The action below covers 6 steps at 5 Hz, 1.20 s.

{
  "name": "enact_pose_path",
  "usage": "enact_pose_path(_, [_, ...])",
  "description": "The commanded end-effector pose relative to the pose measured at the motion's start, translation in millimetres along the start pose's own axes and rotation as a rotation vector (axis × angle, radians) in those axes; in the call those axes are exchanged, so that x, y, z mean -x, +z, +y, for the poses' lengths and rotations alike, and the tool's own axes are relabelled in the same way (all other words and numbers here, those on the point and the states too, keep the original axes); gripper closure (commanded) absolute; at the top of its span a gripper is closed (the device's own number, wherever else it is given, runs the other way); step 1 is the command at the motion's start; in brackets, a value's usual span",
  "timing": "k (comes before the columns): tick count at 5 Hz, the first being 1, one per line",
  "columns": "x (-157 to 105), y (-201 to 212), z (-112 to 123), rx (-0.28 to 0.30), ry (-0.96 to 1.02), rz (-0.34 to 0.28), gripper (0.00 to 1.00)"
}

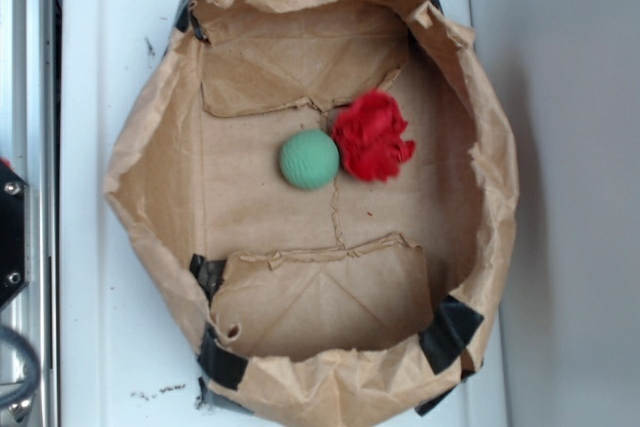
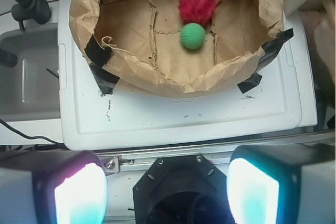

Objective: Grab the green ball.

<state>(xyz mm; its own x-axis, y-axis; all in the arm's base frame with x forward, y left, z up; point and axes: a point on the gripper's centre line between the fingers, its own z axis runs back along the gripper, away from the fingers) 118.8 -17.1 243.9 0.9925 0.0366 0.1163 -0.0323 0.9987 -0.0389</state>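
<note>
Sitting on the white lid (image 1: 90,247) of a plastic bin, which serves as the table here, is a brown paper bag (image 1: 150,147) cut low and spread open into a wide shallow basin; it takes up most of the exterior view. Black tape (image 1: 452,327) patches hold its crumpled rim at several corners, and more tape (image 2: 98,52) shows on the near wall in the wrist view. Bag floor is creased flat paper with two folded flaps, one at each end. End effector (image 2: 167,192): only visible at the bottom of the wrist view, two pads (image 2: 80,195) glowing pink-to-cyan, spread wide apart with a clear gap and nothing between them, so fully open. It sits outside the bag, over the edge of the lid, well apart from the contents. A grey sink-like basin (image 2: 26,77) lies to the left of the lid in the wrist view. Red tuft (image 1: 372,135) rests on the bag floor near centre, ruffled and fabric-like. Ball (image 1: 309,159), mint green and matte, is on the bag floor right at centre, touching or just beside the tuft; in the wrist view the ball (image 2: 192,36) lies on the nearer side of the tuft (image 2: 197,8), unobstructed from above.
</note>
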Motion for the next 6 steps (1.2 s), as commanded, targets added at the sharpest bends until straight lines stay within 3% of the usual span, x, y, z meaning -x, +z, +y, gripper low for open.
enact_pose_path(1, [0.0,0.0,0.0,0.0,0.0,0.0,0.0])
enact_pose_path(2, [-55.9,33.4,46.9,0.028,0.072,0.001,0.0])
enact_pose_path(3, [-107.8,15.8,95.7,0.052,0.06,0.033,0.0])
enact_pose_path(4, [-158.1,-20.2,142.5,0.049,0.004,0.017,0.0])
enact_pose_path(6, [-158.1,-20.2,142.5,0.049,0.004,0.017,0.0])
